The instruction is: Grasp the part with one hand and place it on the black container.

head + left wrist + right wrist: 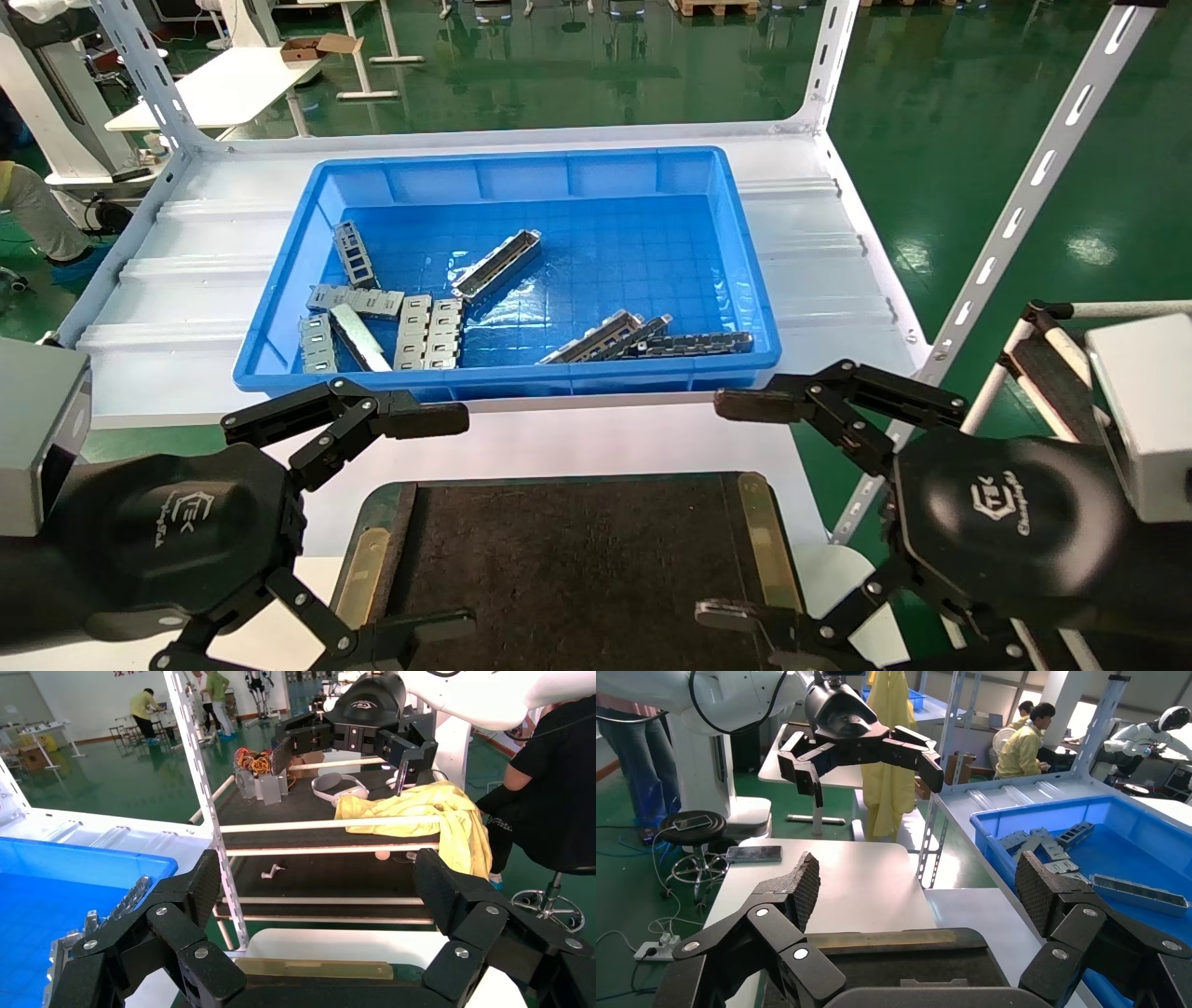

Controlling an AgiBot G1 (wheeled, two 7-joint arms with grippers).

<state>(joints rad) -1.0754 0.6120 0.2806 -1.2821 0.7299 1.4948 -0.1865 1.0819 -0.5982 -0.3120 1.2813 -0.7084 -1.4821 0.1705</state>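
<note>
Two grippers are held low at the counter's near edge, one at each side of the black container (577, 559), presumably so that the tray floor is left free for a drop. Left gripper (438, 527): near-left corner, fingers spread wide, nothing held. Right gripper (740, 508): near-right corner, fingers likewise spread wide and empty (neither touches any metal).

Part (498, 264): a shiny silver channel bar, lying diagonally on the floor of the blue bin (279, 308), toward the counter's far edge, apart from the other pieces. It is well apart from both sets of fingers, with the bin's near wall between.

Short grey slotted plates (386, 326): clustered at the bin's near-left side. Darker long bars (652, 340): piled against its near wall, toward the right.

Grasp judged not yet begun.
</note>
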